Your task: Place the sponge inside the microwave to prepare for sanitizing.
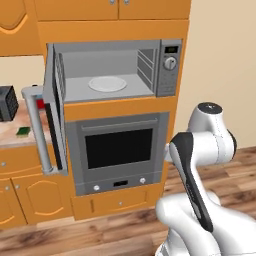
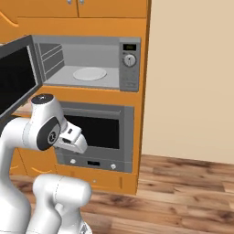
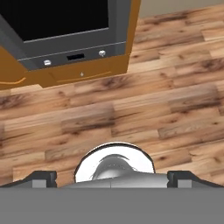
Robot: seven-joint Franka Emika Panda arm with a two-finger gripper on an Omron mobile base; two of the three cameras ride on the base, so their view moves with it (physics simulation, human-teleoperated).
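The sponge (image 1: 22, 131), a small dark green block, lies on the counter left of the open microwave door. The microwave (image 1: 112, 70) is built into the orange cabinet wall above the oven. Its door (image 1: 54, 112) is swung wide to the left, and a white turntable plate (image 1: 107, 83) lies inside. My gripper (image 3: 111, 178) points down at the wooden floor in front of the oven, far below and to the right of the sponge. Its fingertips (image 3: 41, 177) stand wide apart with nothing between them. The white hand (image 2: 73, 138) hangs at oven height.
A grey oven (image 1: 119, 150) with a dark window sits under the microwave. A black toaster (image 1: 7, 102) stands on the counter behind the sponge. The open door and its long bar handle (image 1: 39, 131) jut out over the counter edge. Wooden floor (image 2: 183, 192) stretches to the right.
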